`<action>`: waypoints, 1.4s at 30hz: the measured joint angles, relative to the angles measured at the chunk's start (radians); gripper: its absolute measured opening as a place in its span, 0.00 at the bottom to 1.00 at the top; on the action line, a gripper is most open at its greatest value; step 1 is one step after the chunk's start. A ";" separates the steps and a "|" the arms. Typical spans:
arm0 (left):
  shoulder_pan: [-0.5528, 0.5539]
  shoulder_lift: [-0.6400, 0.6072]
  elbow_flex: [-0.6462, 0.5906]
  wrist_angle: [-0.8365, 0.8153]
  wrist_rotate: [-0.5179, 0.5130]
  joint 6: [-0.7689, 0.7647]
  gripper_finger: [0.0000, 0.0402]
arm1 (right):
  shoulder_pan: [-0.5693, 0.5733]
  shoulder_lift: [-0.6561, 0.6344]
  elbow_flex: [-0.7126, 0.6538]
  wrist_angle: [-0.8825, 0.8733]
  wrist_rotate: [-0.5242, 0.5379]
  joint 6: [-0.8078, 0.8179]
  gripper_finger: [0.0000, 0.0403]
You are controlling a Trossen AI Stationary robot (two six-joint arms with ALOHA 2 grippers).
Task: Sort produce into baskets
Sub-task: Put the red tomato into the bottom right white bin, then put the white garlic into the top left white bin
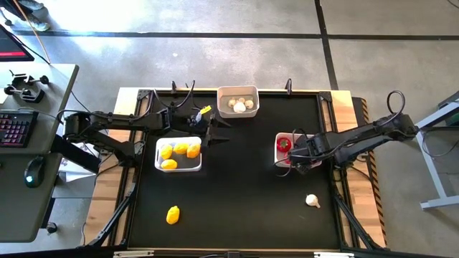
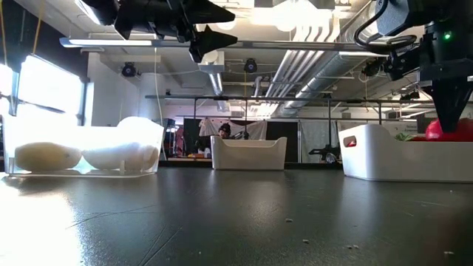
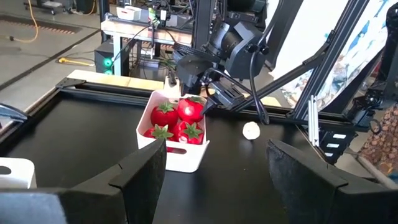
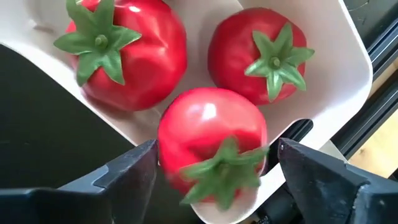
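My right gripper (image 4: 214, 165) points down over the tomato basket (image 1: 280, 154) at the table's right, open. Its fingers stand on either side of a red tomato (image 4: 211, 146) that lies on top of two others (image 4: 124, 53) in the basket. My left gripper (image 1: 215, 133) hangs open and empty above the table's middle, between the lemon basket (image 1: 193, 165) and the garlic basket (image 1: 237, 91). One yellow lemon (image 1: 173, 214) lies loose near the front left, and one white garlic bulb (image 1: 312, 201) at the front right. My right gripper comes at the top tomato (image 4: 186, 124) from above, one finger on each side. A narrow gap shows between the tomato and one finger (image 4: 311, 174). Whether the other finger (image 4: 127, 171) touches it, I cannot tell. The tomato rests on the tomatoes below.
The garlic basket stands at the far edge, the lemon basket left of centre with several lemons (image 1: 179, 150). Bare black mat (image 1: 244, 193) spreads across the middle and front. A raised frame (image 1: 337, 107) rims the table. A desk with a keyboard (image 1: 14, 127) stands to the left.
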 joint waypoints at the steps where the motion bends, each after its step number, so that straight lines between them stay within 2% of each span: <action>1: 0.000 0.000 0.000 -0.001 0.000 -0.007 0.65 | 0.000 0.000 0.000 0.000 -0.004 0.000 0.80; 11: 0.000 0.000 0.000 -0.001 0.000 -0.011 0.65 | 0.002 0.000 0.027 -0.006 -0.043 -0.025 0.80; 15: 0.000 0.000 0.000 -0.004 0.000 -0.012 0.65 | 0.002 0.000 0.074 -0.026 -0.022 -0.044 0.73; 19: 0.000 0.000 0.000 -0.017 0.003 -0.012 0.65 | 0.002 0.000 0.061 -0.032 -0.015 -0.045 0.53; 24: 0.000 0.000 0.000 -0.028 0.003 0.005 0.65 | 0.002 0.000 0.021 -0.035 -0.032 -0.030 0.13; 26: 0.000 0.000 0.000 -0.027 0.003 0.006 0.65 | 0.002 0.000 0.015 -0.034 -0.031 -0.027 0.04; 32: -0.001 0.000 0.001 -0.027 0.003 0.007 0.65 | 0.014 0.001 0.023 -0.025 0.015 -0.039 0.07; 36: -0.028 0.000 0.001 -0.033 -0.005 0.044 0.64 | 0.105 0.000 0.084 -0.005 0.141 -0.042 0.01; 39: -0.075 0.000 -0.002 -0.064 -0.090 0.109 0.62 | 0.204 0.000 0.107 0.079 0.256 -0.014 0.01; 42: -0.128 -0.001 -0.048 -0.010 -0.181 0.152 0.57 | 0.305 0.000 0.091 0.200 0.321 0.002 0.00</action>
